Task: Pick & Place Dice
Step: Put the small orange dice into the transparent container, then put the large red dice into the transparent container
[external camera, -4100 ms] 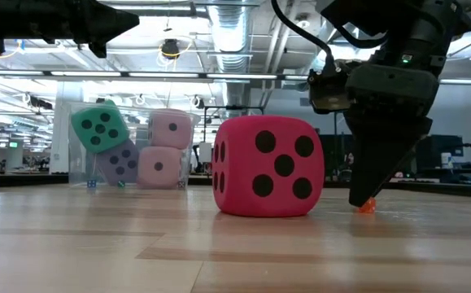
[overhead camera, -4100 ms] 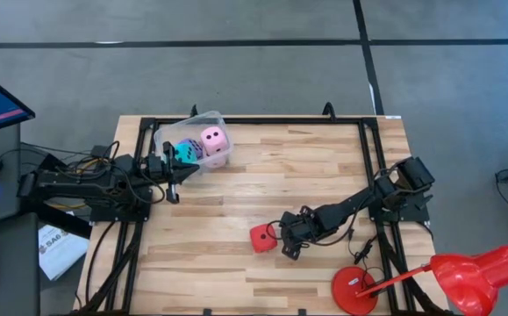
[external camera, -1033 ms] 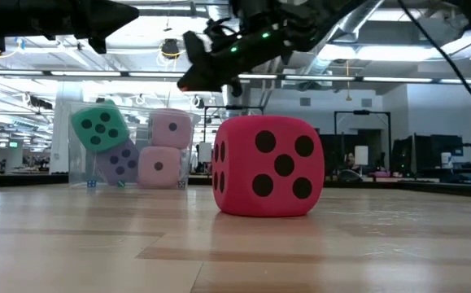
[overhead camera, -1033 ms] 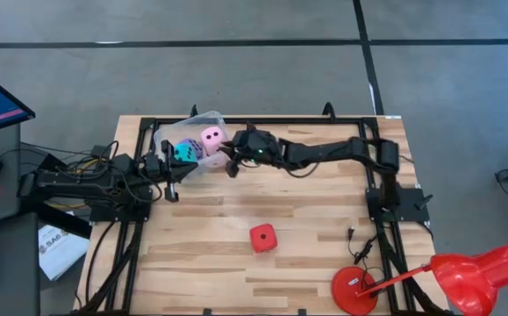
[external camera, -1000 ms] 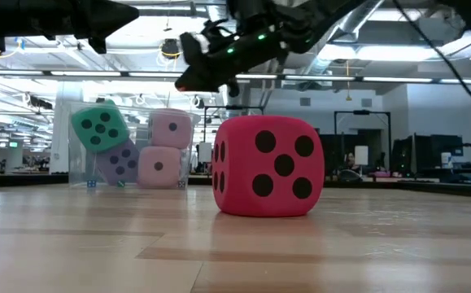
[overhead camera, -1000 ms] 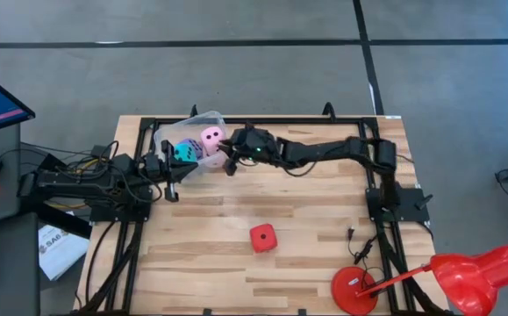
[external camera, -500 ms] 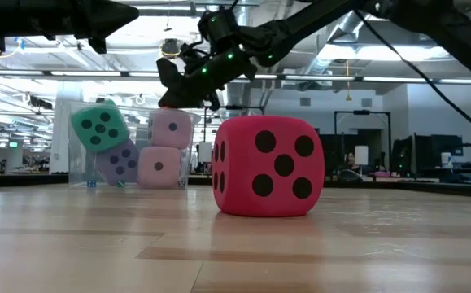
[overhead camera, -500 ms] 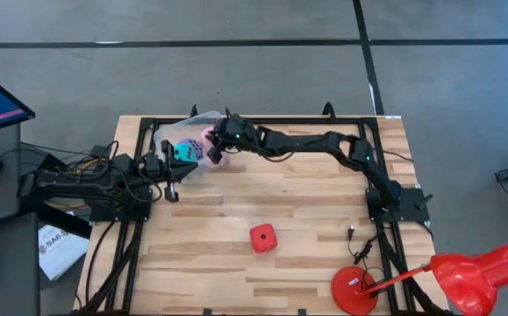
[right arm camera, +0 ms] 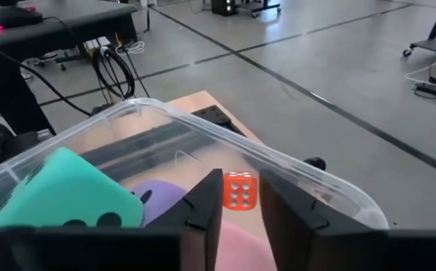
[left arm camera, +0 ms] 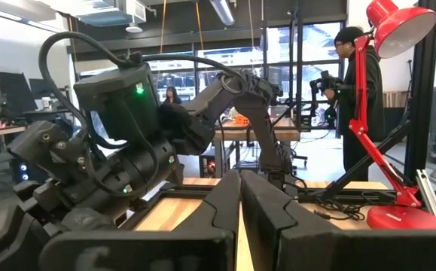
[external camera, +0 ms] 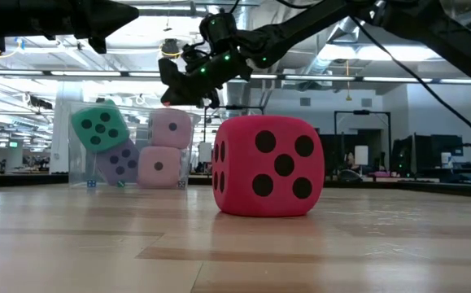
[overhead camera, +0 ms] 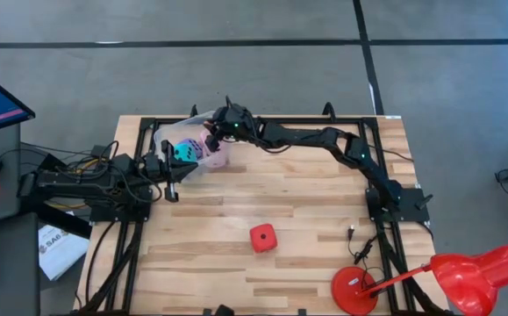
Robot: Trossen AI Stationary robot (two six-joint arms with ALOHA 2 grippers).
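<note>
A clear plastic tub (overhead camera: 160,137) stands at the table's far left. Inside are a cyan die (external camera: 99,126), a violet die (external camera: 121,161) and two pale pink dice (external camera: 170,129), one stacked on the other. A big red die (overhead camera: 263,238) rests on the bare wood near the table's middle. My right gripper (overhead camera: 211,139) reaches out over the tub's right rim (right arm camera: 278,162), shut on a small orange die (right arm camera: 239,190). My left gripper (overhead camera: 173,184) is shut with nothing in it, just to the near side of the tub. My right gripper pinches the small orange die's two opposite sides (right arm camera: 227,191) between its two fingertips. The fingers come from the table's right, slanting slightly down. The die is lifted clear, above the pink dice in the tub, with a face of white pips toward the wrist camera.
A red desk lamp (overhead camera: 464,276) lies at the near right corner, its round base (overhead camera: 352,290) on the table. Black frame rails (overhead camera: 372,167) run along the table's edges. A person (left arm camera: 349,98) stands in the room beyond the right side.
My right gripper has stretched toward the table's far left, from down beside the big red die to above its right rim, carrying the small orange die with it. The dice in the tub and the red die have stayed put.
</note>
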